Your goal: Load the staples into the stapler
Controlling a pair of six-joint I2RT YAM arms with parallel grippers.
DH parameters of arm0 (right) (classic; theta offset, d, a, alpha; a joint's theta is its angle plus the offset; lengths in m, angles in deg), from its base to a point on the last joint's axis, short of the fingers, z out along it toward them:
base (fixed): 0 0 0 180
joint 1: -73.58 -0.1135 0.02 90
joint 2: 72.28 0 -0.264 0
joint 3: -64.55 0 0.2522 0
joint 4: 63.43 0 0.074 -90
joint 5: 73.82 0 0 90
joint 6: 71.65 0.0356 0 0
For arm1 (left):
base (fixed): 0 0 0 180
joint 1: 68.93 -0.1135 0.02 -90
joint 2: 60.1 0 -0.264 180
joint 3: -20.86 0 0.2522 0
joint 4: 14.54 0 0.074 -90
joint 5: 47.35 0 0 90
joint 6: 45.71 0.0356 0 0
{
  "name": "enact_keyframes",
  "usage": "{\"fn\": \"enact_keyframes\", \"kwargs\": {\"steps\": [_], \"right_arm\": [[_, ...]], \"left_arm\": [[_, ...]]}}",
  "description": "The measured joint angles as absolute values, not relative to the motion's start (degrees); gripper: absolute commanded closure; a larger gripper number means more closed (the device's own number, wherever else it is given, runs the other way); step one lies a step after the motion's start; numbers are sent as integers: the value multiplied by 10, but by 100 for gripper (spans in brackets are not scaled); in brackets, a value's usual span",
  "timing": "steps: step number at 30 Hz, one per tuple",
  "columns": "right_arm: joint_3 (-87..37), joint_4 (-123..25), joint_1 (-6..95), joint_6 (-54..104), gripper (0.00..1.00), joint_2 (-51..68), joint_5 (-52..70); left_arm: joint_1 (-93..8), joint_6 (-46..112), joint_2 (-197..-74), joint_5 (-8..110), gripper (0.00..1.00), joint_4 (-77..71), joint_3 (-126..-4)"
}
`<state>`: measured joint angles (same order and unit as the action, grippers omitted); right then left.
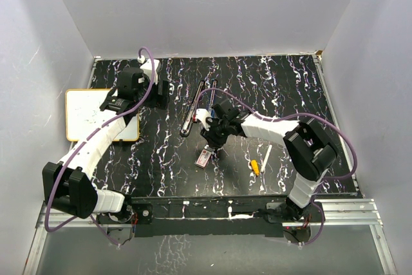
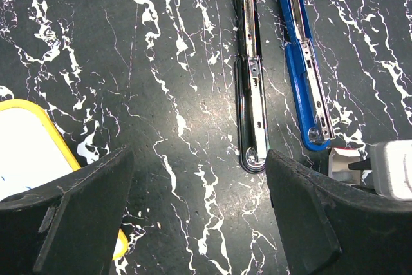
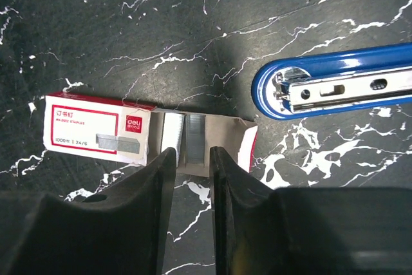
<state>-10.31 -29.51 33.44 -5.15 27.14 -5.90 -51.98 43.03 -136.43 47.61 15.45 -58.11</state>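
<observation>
At the table's (image 2: 129, 62) left, by a whiteboard (image 2: 26, 146), the left hand (image 2: 199, 159) hovers wide open, empty. The black stapler (image 2: 251, 94) and blue stapler (image 2: 302, 75) lie unfolded side by side. Beside the blue one sits the staples box (image 3: 96, 127), tray out, with the right hand (image 3: 192, 159) just above it, narrowly parted and gripping nothing.

Staplers (image 2: 252, 94) side by side at centre, staples box (image 3: 96, 127) in front, pen (image 1: 261, 159) to its right, board (image 1: 96, 114) far left.

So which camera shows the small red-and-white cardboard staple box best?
Right wrist: the red-and-white cardboard staple box lies close, tray slid out, staple strips showing. Top external shows it tiny; left wrist, perhaps a corner.
</observation>
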Motion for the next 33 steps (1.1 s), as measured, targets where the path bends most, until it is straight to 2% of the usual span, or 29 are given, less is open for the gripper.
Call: {"fn": "enact_keyframes", "kwargs": {"steps": [8,20,33], "right_arm": [[-109,-286,332,-55,68,295,-46],[-109,-285,332,-56,77,295,-36],[-109,-284,332,-55,78,295,-21]], "left_arm": [[-520,431,-1364,477,19,155,-577],[-520,431,-1364,477,19,155,-576],[-520,431,-1364,477,19,155,-576]]}}
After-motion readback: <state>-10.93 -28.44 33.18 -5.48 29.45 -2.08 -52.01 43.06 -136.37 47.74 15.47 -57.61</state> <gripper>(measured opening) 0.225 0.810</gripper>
